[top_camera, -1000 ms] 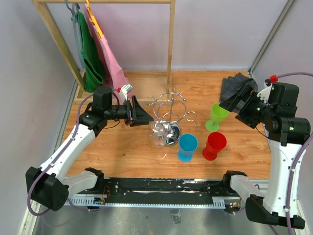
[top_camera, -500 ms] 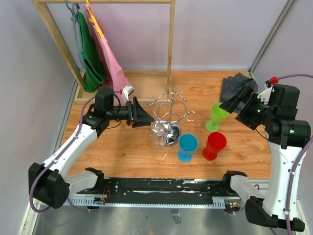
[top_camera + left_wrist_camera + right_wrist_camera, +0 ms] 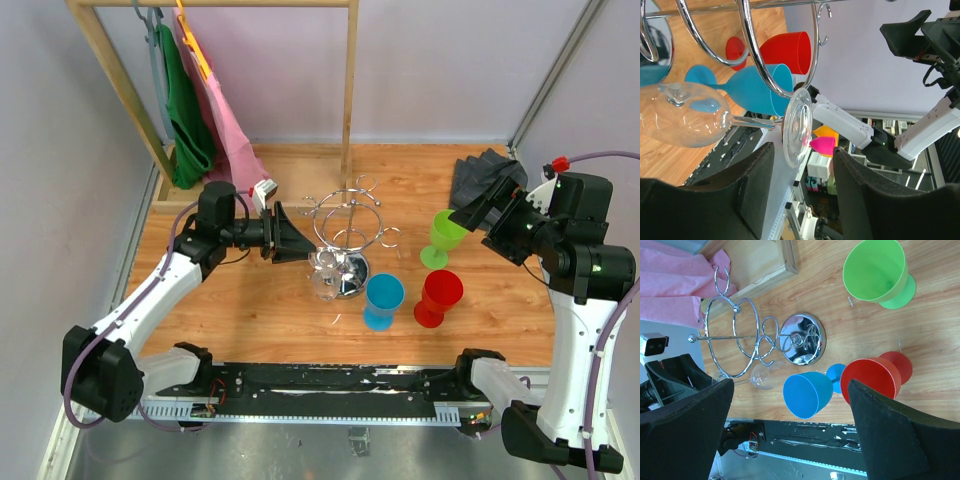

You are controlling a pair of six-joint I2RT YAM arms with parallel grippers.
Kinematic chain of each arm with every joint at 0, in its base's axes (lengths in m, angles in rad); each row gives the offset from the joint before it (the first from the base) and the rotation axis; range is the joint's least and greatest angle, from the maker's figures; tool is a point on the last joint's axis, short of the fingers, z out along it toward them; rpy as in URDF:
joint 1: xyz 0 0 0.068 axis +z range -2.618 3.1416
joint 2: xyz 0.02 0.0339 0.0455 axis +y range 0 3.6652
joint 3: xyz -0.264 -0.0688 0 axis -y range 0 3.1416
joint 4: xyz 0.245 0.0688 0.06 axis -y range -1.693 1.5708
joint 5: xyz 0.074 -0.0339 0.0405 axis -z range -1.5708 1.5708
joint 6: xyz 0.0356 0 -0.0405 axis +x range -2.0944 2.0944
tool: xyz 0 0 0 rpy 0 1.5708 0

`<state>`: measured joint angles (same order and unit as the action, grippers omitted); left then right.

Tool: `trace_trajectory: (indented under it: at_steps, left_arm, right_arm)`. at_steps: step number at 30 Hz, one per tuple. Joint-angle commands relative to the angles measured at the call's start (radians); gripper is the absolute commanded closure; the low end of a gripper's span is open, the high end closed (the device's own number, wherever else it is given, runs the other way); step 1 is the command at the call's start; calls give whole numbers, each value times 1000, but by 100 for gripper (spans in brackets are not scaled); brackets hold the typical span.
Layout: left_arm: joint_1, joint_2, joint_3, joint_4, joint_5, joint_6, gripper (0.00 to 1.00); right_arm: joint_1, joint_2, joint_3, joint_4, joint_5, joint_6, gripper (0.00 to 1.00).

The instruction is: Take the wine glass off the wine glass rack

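Wooden worktop [image 3: 250,300] below a pale wall carries the wine glass rack [image 3: 350,212], and the wine glass [image 3: 326,272] hangs from 1 of its curled loop arms, bowl down, on the side of the rack facing the left gripper [image 3: 303,243]

From the left wrist camera the glass's round foot [image 3: 797,127] shows framed between the 2 black fingers [image 3: 755,185], with bare space on either side; the jaws stand wide apart and grip nothing. A chrome loop crosses the stem just past the foot, and the stem runs on away from the gripper to the clear bowl [image 3: 685,120]. Whether the foot is level with the fingertips or just ahead of them cannot be told

Beyond the glass from that gripper stand a blue cup [image 3: 383,300] and, further off, a red cup [image 3: 438,297]

On the far side of the rack the right gripper [image 3: 480,205] hangs above the worktop, well apart from the rack, its fingers spread wide and empty. A green cup [image 3: 445,235] stands just below and ahead of it, and a dark cloth [image 3: 478,170] lies near it

Behind the left gripper a wooden clothes rail [image 3: 350,90] holds a pink garment [image 3: 225,110] and a green garment [image 3: 190,110]
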<state>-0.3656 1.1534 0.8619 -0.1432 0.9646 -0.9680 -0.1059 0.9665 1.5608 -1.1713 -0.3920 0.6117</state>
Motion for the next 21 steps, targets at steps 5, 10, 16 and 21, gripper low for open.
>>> trace_trajectory:
  at_steps: [5,10,16,21]
  left_arm:
    - [7,15,-12,30,35,-6,50]
    - [7,19,-17,30,39,-3,55]
    - [8,22,-24,31,43,-1,60]
    - [7,23,-27,30,46,0,65]
  right_arm:
    - [-4,-8,3,-2,15,-8,1]
    - [-5,-11,4,-3,16,-7,1]
    - [-5,-14,3,-2,15,-4,1]
    - [-6,-15,8,-3,15,-1,1]
